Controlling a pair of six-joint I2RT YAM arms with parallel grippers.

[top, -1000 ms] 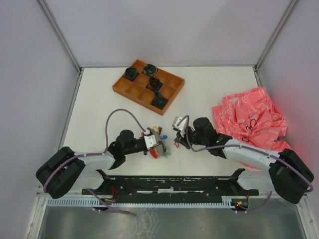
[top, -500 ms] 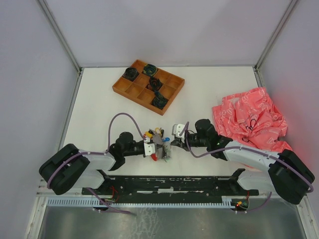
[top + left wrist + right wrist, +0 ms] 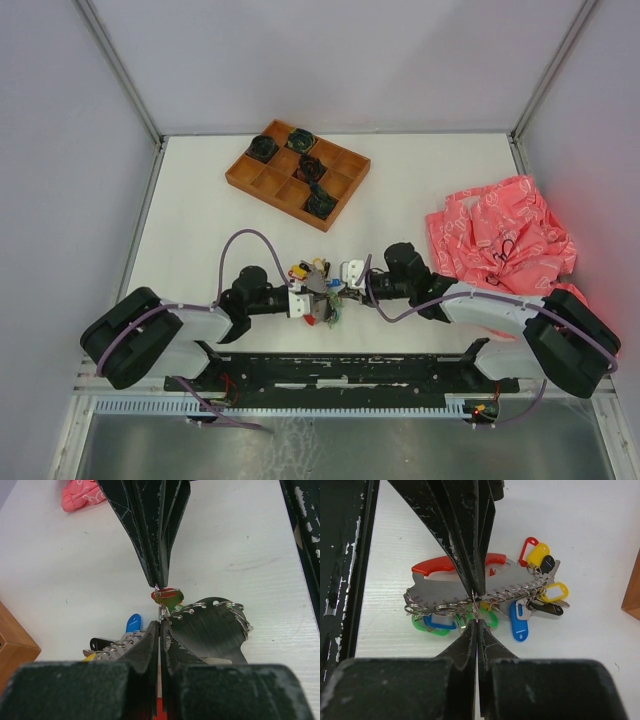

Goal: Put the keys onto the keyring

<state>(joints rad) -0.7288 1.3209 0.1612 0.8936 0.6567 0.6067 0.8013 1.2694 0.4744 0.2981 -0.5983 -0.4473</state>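
- The left gripper [image 3: 160,626] is seen with its jaws pressed together on the toothed edge of the keyring [image 3: 445,591], a grey perforated plate with a red curved handle.
- The right gripper [image 3: 477,624] is likewise closed, its tips pinching a thin wire ring [image 3: 476,611] right at that edge.
- The two sets of fingertips are brought nearly tip to tip, from opposite sides.
- The keyring is held near the front middle of the white table [image 3: 200,200], between the two arms.
- The keys [image 3: 518,622] are hung along the plate's holes, with blue, yellow, green and black tags visible.
- A wooden compartment tray [image 3: 297,173] is placed well behind, and a crumpled pink bag [image 3: 500,235] lies to the right.
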